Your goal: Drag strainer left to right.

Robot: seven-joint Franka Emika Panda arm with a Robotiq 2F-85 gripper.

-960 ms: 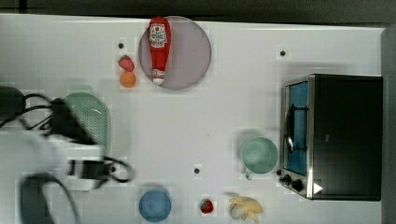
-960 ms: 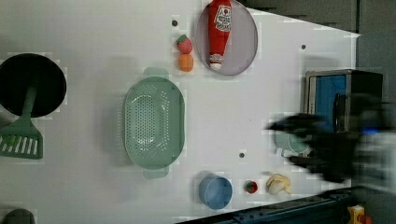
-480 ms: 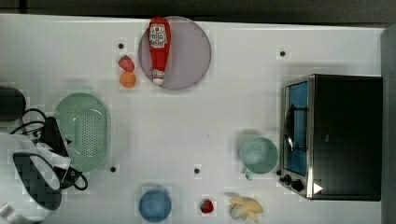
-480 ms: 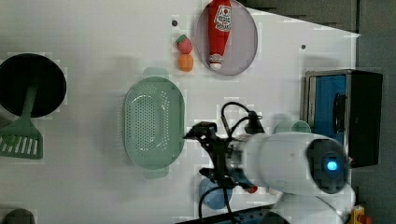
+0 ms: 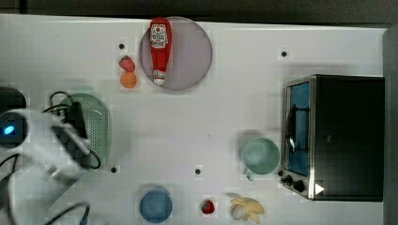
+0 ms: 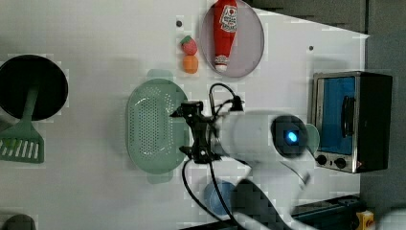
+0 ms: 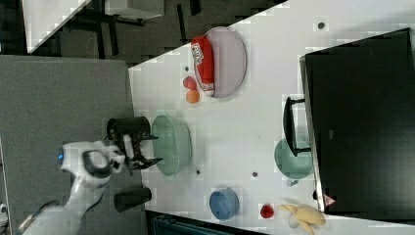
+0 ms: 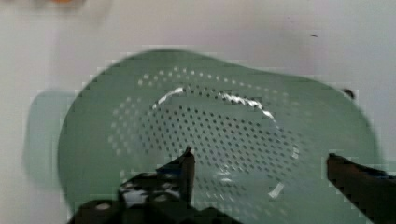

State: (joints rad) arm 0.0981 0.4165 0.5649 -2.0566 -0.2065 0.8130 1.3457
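Your strainer (image 6: pixel 153 127) is a large, pale mint-green oval of plastic with a small tab handle at each end. Its floor and lower walls are pierced with neat rows of tiny holes, plain in the wrist view (image 8: pixel 210 135), where light glints off the inner curve. It sits upright on the white bench (image 5: pixel 225 117), near the top view's left edge (image 5: pixel 96 124), well apart from the mug (image 5: pixel 259 156) and the toaster oven (image 5: pixel 335 136). Your end effector (image 6: pixel 191 130) is spread wide and holds nothing. In the left view it sits at the strainer's right-hand rim. In the wrist view both fingers show over the strainer. I cannot tell whether they touch the plastic.
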